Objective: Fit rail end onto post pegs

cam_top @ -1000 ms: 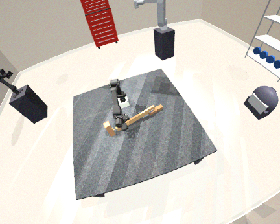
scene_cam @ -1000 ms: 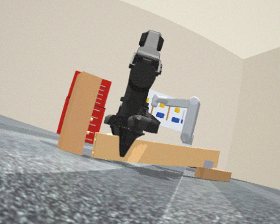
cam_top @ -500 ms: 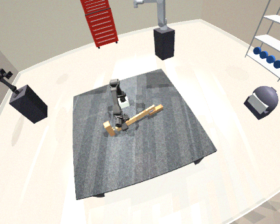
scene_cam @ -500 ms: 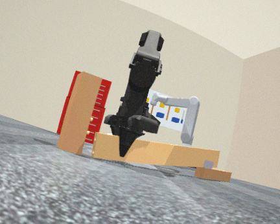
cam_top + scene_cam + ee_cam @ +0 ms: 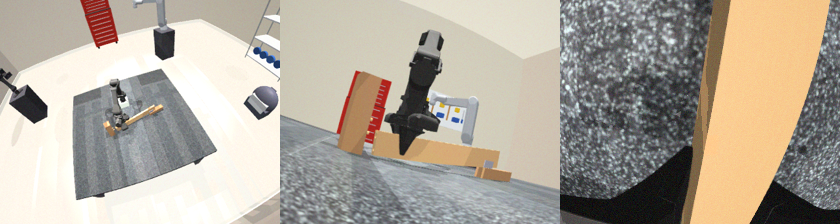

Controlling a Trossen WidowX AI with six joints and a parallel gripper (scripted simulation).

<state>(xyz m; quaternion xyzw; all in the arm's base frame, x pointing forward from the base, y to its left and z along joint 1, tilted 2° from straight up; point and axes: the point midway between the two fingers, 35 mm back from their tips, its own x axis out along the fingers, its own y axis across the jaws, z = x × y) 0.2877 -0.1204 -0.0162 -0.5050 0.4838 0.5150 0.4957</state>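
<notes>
Wooden rail (image 5: 442,152): long and pale, it lies across the grey speckled table (image 5: 168,149), its near end lifted a little off the surface and hanging just in front of the post.
Gripper (image 5: 404,149): mine, clamped down over the rail close to its near end; my fingers are drawn in to a narrow gap and pinch the rail's two sides.
Wrist view: the rail (image 5: 754,116) runs up the middle of the frame between my dark finger bases, with table on both sides.
Post (image 5: 361,113): short, upright wood block standing on the table, just beside the rail's near end.
Pegs (image 5: 369,125): two small wooden stubs jut from the post towards the rail; a thin gap shows between post and rail end, so they are not seated in the holes.
Footboard block (image 5: 494,174): low and flat at the far end, with a small grey bracket (image 5: 488,164) on top; the rail's far end reaches it.
Arm: I lean steeply down from my base onto the rail.
</notes>
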